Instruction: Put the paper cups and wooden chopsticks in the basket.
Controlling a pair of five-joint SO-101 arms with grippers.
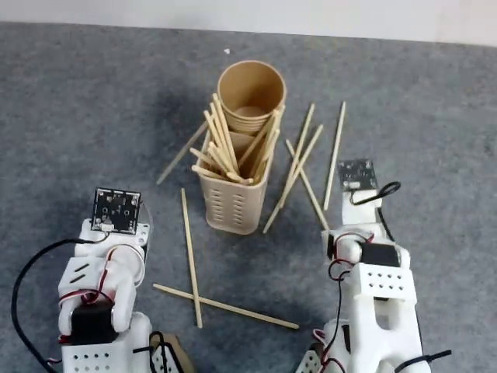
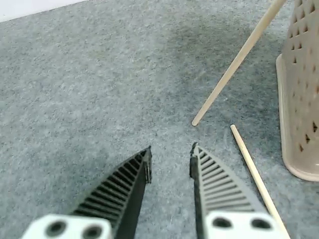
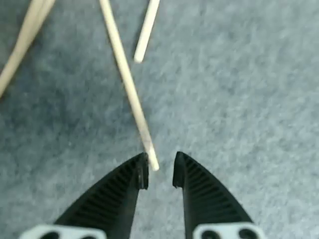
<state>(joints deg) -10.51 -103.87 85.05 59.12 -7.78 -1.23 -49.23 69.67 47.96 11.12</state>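
A beige slotted basket [image 1: 233, 198] stands mid-table, holding stacked brown paper cups [image 1: 250, 97] and several wooden chopsticks [image 1: 221, 148]. More loose chopsticks lie on the grey carpet, some to its right [image 1: 299, 167] and some in front of it [image 1: 191, 260]. The left arm [image 1: 105, 272] sits front left of the basket. My left gripper [image 2: 171, 155] is open over bare carpet, with one chopstick's end [image 2: 234, 67] just ahead, another chopstick [image 2: 254, 174] beside it, and the basket wall [image 2: 301, 99] near. My right gripper [image 3: 160, 167] is open, with a chopstick's tip [image 3: 127, 82] lying between its fingertips.
The right arm [image 1: 377, 280] sits front right of the basket. Two crossed chopsticks [image 1: 225, 305] lie between the arms near the front edge. A further chopstick end [image 3: 147, 30] and two more chopsticks [image 3: 25, 40] lie beyond the right gripper. Open carpet stretches far left and far right.
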